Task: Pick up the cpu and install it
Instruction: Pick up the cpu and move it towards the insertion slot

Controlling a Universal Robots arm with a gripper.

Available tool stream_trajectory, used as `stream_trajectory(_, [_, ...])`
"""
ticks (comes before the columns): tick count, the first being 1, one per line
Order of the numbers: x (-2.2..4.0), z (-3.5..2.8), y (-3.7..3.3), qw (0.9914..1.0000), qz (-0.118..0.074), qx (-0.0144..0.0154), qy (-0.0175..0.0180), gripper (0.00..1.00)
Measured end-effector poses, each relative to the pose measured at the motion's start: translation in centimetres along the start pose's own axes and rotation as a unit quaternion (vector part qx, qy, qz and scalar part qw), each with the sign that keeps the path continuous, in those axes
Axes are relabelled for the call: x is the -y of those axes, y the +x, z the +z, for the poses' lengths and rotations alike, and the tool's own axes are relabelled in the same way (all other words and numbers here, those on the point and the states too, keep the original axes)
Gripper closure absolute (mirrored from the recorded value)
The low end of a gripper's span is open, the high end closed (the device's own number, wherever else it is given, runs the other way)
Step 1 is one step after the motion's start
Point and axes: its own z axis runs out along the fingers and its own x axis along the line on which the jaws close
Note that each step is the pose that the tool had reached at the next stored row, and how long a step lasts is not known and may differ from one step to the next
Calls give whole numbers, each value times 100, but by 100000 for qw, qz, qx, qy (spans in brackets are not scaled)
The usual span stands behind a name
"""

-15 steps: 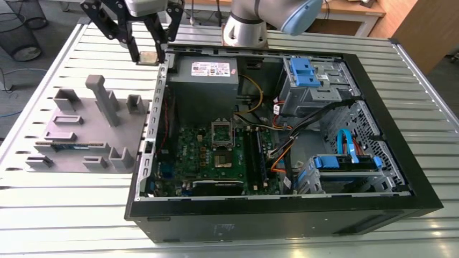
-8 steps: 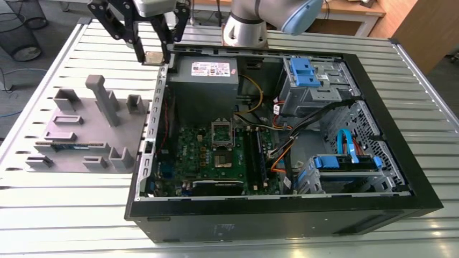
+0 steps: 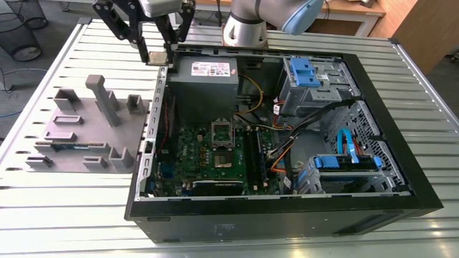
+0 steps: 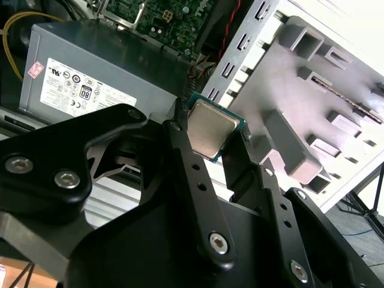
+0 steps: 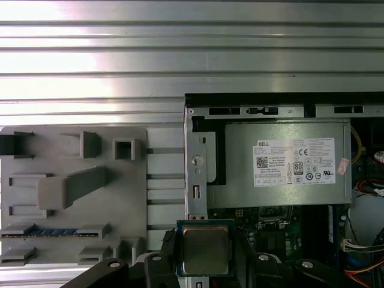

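The cpu (image 3: 158, 57), a small square chip with a shiny metal top, hangs in the air pinched between my gripper's (image 3: 158, 55) two black fingers. It is over the far corner of the open computer case (image 3: 287, 215), on the exterior view's left, near the grey power supply (image 3: 204, 70). Both wrist views show the gripper (image 4: 211, 129) (image 5: 205, 249) shut on the cpu (image 4: 207, 126) (image 5: 205, 247) at its opposite edges. The green board's dark square socket (image 3: 225, 159) lies lower in the case, well away from the chip, with its metal frame (image 3: 221, 131) raised.
A grey moulded tray (image 3: 107, 134) (image 5: 72, 150) lies on the slatted metal table beside the case, with a memory stick (image 3: 68, 144) in one slot. The case walls, drive cages with blue clips (image 3: 308, 72) and cables (image 3: 280, 156) surround the board.
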Motion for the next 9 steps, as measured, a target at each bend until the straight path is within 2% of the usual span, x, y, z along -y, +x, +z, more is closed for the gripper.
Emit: stream_trajectory(9, [-1,1,-24,100000,2,2,0,53])
